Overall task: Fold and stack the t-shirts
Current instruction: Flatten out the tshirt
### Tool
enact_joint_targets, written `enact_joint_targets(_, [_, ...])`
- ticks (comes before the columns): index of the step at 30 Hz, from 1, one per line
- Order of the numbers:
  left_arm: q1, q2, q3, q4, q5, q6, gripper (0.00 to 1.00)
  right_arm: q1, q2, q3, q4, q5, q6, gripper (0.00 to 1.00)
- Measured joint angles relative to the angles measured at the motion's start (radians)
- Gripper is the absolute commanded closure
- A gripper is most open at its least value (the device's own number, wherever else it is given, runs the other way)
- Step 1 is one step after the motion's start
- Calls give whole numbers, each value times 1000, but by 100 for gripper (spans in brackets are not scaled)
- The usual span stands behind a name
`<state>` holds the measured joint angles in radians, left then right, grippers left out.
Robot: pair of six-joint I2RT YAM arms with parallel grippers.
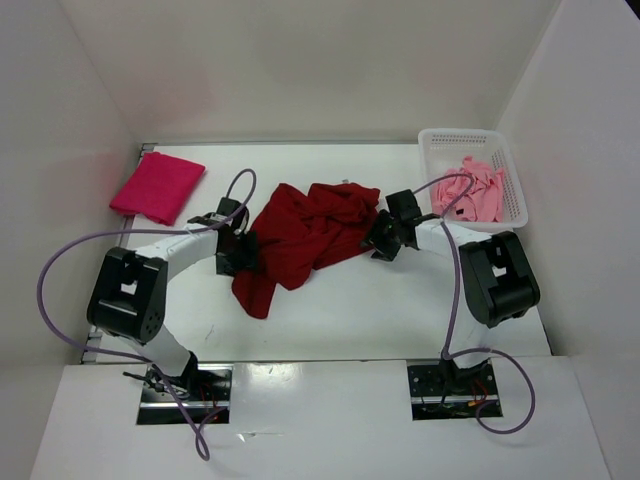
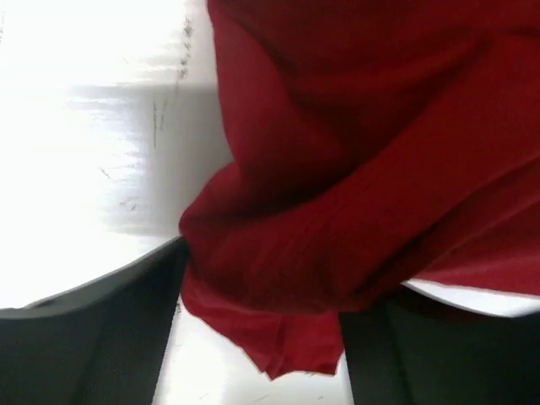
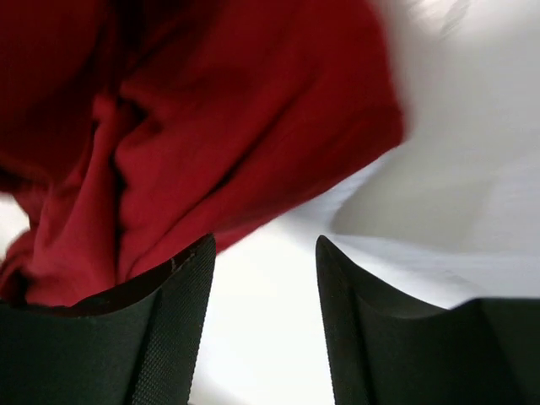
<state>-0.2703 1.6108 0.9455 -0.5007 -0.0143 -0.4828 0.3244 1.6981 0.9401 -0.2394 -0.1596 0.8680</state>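
Top external view has the dark red t-shirt lying crumpled mid-table, with the left gripper at its left edge and the right gripper at its right edge. Left wrist cam: jaws spread wide with a thick fold of the red cloth sitting between the fingers, not pinched as far as I can see. Right wrist cam: jaws partly apart, only bare table between them, cloth just brushing one finger.

What I'd worry about: the left one closes on that wad and grabs several layers, so the shirt comes up bunched instead of flat. And the right one could close on nothing, since the hem sits off to the side.

Count: three t-shirts. That's this one, a crimson-magenta t-shirt folded at the far left corner, and a light pink t-shirt heaped in the white basket. One basket, two grippers.
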Motion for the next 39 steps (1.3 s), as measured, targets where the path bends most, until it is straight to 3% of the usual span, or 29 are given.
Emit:
enact_joint_targets(2, [0, 4, 1, 15, -5, -3, 53, -31, 5, 0, 5, 13, 3, 43])
enact_joint_targets(3, [0, 4, 6, 21, -6, -5, 70, -42, 9, 0, 11, 16, 5, 59])
enact_joint_targets(7, [0, -3, 45, 35, -6, -14, 91, -67, 66, 31, 23, 32, 2, 95])
enact_joint_targets(9, [6, -26, 77, 25, 2, -14, 94, -66, 105, 75, 19, 30, -2, 100])
enact_joint_targets(15, [107, -171, 258, -35, 88, -13, 96, -58, 25, 164, -43, 45, -37, 100])
enact_joint_targets(21, [172, -346, 370, -93, 174, -13, 95, -50, -323, 232, -209, 56, -100, 100])
enact_joint_targets(26, [174, -378, 506, -197, 200, -13, 92, -101, -502, 391, -309, 0, -153, 100])
enact_joint_targets(30, [175, -386, 543, -196, 204, -13, 88, -200, -506, 486, -323, -79, -180, 100])
enact_joint_targets(34, [180, -389, 418, -143, 218, -16, 88, -223, -440, 460, -310, -127, -190, 100])
enact_joint_targets(39, [196, -214, 423, -150, 285, -34, 88, -223, -259, 475, -320, -177, -186, 100])
